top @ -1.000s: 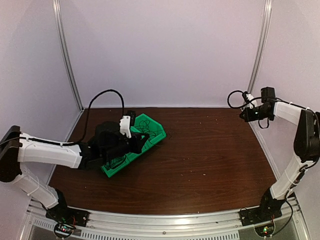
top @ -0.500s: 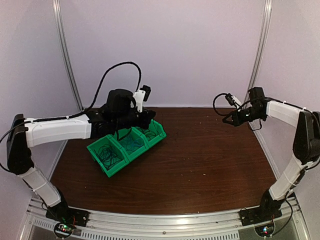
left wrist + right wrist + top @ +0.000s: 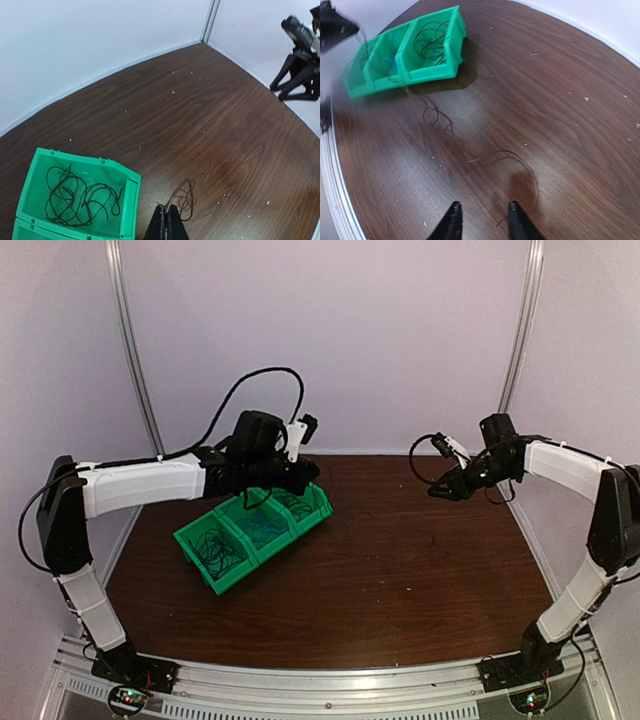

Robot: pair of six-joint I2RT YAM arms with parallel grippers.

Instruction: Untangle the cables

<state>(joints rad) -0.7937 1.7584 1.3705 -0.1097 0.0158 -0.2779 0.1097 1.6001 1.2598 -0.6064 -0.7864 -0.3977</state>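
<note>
Three joined green bins [image 3: 230, 578] stand left of centre; the outer ones hold black cables [image 3: 214, 548], the middle one blue cables [image 3: 262, 531]. My left gripper [image 3: 310, 472] hangs above the bins' far end. In the left wrist view it [image 3: 166, 220] is shut, and a thin dark cable [image 3: 186, 196] loops from its tips above the table. A black cable [image 3: 75, 195] lies in the nearest bin [image 3: 129, 197]. My right gripper [image 3: 440, 490] is open and empty [image 3: 482, 220] above the table. It sees a thin strand [image 3: 432, 112] hanging near the bins [image 3: 427, 75].
Brown wooden table [image 3: 420, 570] with white walls close behind and at both sides. Another thin strand [image 3: 522, 160] curves just ahead of the right fingers. Small pale crumbs dot the table. The right gripper [image 3: 299, 60] shows at the far right of the left wrist view.
My left gripper has risen out of the bins and swung to their far right end with a thin cable. My right gripper has moved left and down toward the table's middle.
</note>
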